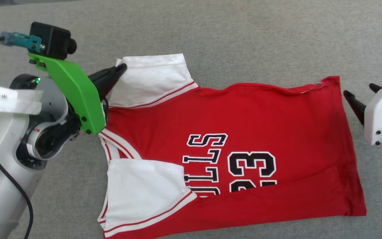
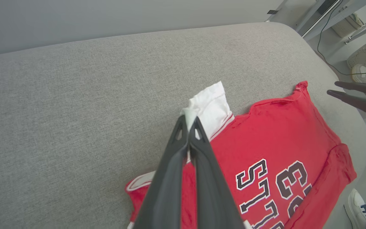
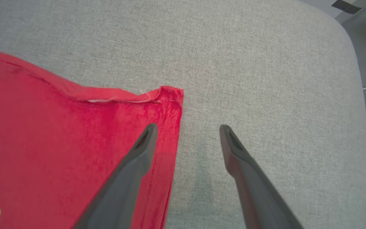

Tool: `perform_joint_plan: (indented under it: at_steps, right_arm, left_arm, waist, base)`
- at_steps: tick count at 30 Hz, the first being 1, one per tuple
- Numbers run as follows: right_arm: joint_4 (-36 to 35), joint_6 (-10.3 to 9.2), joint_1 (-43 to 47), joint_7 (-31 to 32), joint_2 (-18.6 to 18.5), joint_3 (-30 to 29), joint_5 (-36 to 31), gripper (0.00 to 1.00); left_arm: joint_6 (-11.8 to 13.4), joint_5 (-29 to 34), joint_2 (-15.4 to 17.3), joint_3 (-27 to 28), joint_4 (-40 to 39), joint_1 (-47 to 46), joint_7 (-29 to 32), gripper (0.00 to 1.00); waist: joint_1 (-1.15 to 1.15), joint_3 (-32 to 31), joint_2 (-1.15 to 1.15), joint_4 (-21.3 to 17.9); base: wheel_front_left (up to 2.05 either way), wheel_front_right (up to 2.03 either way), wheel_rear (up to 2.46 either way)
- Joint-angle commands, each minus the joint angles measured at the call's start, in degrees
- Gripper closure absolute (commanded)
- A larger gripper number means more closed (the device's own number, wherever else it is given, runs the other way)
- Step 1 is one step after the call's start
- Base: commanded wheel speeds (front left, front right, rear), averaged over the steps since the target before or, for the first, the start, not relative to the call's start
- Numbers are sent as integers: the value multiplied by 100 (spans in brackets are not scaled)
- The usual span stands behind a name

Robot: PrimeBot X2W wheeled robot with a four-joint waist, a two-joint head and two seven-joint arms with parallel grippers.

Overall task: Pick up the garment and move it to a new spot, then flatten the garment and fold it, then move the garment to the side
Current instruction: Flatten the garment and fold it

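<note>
The garment lies spread on the grey cushion, collar to the left and hem to the right. Its near long edge is folded up over the lower part of the black lettering and the 23. The near white sleeve lies on the front. My left gripper is shut on the outer corner of the far white sleeve, its fingertips pinching the cloth. My right gripper stands open at the far hem corner, one finger over the red hem, the other over bare cushion.
The grey cushion stretches wide beyond the garment and to its left. Its rounded edge drops off at the right. On the floor beyond it are a shoe, a pale basket and cables.
</note>
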Motion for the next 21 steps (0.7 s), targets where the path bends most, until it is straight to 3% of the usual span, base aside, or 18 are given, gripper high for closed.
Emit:
perform_joint_plan:
  at_steps: [1,10,20,21]
  right_arm:
    - [98,-6,-185,67,-79,90,83,0]
    - [866,-6,-902,165,-372,726,245,0]
    - [1427,-6,-1224,56,-483,1484,505,0]
    - [1465,-6,-1218,65,-493,1557,554,73]
  left_arm:
    - [48,-21,31,32,-128,117,-22,100]
    - [110,45,67,-24,-703,311,-91,100]
    - [52,84,4,-81,-715,318,-179,100]
    - [47,82,-2,-82,-692,324,-192,100]
  waist:
    - [0,210,0,213]
    - [0,504,0,491]
    - [0,627,0,643]
    - [0,622,0,650]
  base:
    - [0,0,0]
    - [0,0,0]
    - [0,0,0]
    - [0,0,0]
